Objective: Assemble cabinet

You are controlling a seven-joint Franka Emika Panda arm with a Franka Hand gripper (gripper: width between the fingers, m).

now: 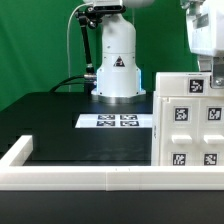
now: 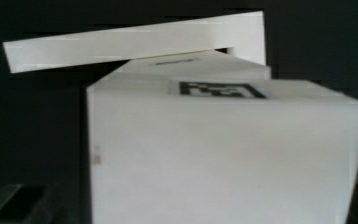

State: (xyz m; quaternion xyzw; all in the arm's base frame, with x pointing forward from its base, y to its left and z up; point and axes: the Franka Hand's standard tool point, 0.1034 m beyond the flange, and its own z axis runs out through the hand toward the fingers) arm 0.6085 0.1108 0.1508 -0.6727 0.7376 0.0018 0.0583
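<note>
The cabinet (image 1: 188, 122) is a matte white boxy body with several square black-and-white tags. It stands at the exterior view's right, behind the front rail. My gripper (image 1: 204, 66) comes down from above onto its top edge. In the wrist view a white cabinet block (image 2: 220, 150) with one tag (image 2: 220, 90) fills the picture, very close. A corner of the white table rail shows behind it. The jaws are wide open, not closed on the block.
The marker board (image 1: 116, 121) lies flat on the black table (image 1: 60, 125) in front of the robot base (image 1: 117, 70). A long white rail (image 1: 90, 177) edges the table's front and turns back at the exterior view's left (image 1: 16, 152).
</note>
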